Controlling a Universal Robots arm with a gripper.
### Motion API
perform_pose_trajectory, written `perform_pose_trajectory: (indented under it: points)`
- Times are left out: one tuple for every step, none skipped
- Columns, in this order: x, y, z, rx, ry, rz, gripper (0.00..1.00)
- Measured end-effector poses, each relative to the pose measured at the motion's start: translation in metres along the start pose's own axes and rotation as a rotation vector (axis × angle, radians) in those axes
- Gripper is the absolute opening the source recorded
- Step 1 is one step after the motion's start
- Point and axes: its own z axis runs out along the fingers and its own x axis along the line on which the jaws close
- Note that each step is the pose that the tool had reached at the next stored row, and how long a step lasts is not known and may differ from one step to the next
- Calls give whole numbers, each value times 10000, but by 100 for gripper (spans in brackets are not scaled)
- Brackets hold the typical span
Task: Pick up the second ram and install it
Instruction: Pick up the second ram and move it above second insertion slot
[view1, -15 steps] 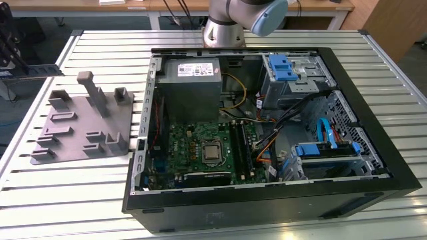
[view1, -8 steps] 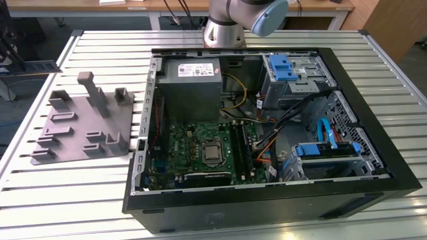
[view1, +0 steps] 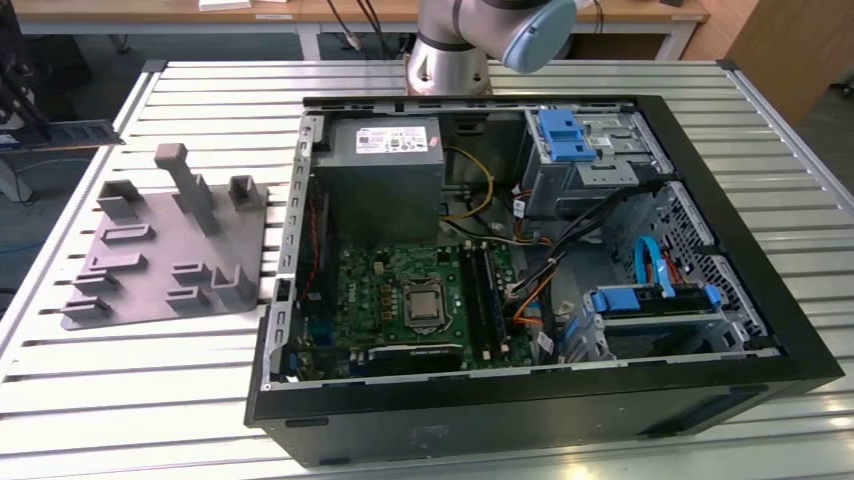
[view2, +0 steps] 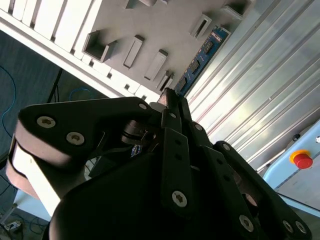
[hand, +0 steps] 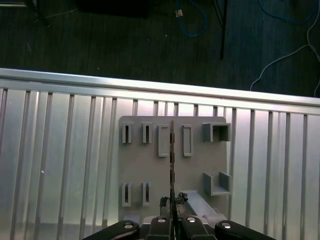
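In both wrist views my gripper (view2: 170, 100) (hand: 172, 221) is shut on the second ram (view2: 202, 52), a thin bluish board with dark chips that sticks straight out from the fingertips. The first wrist view shows the ram (hand: 171, 155) edge-on as a thin dark line. It hangs high over the grey tray (hand: 150, 170) (view2: 165, 25), in line with the tray's middle slots. In the exterior view the tray (view1: 147, 270) lies on the slatted table to the left of the open computer case (view1: 534, 400). The memory slots (view1: 478, 290) lie beside the processor socket on the green motherboard.
Inside the case are a power supply (view1: 380, 165), blue drive latches (view1: 561, 135) and loose cables. The arm's base (view1: 447, 65) stands behind the case. A red button (view2: 301, 159) sits off the table. The table edge (hand: 160, 87) borders dark floor with cables.
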Motion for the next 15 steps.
perform_pose_trajectory:
  points:
    - [1,-11,0,0,0,0,14]
    - [2,-33,0,2,-1,1,14]
    - [3,-57,-1,1,-1,1,14]
    - [5,-84,-2,1,-1,1,14]
    - [6,-113,-3,1,-2,2,14]
    - [8,-142,-4,0,-2,2,14]
    - [10,-173,-6,-1,-2,2,14]
    - [12,-206,-7,-4,-2,2,14]
    - [13,-240,-9,-6,-2,2,14]
    - [16,-274,-10,-7,-2,2,14]
    - [18,-308,-12,-8,-2,2,14]
    - [19,-340,-13,-10,-3,3,14]
    - [21,-369,-15,-12,-3,3,14]
    - [23,-398,-16,-13,-3,3,14]
    - [24,-428,-17,-13,-3,3,14]
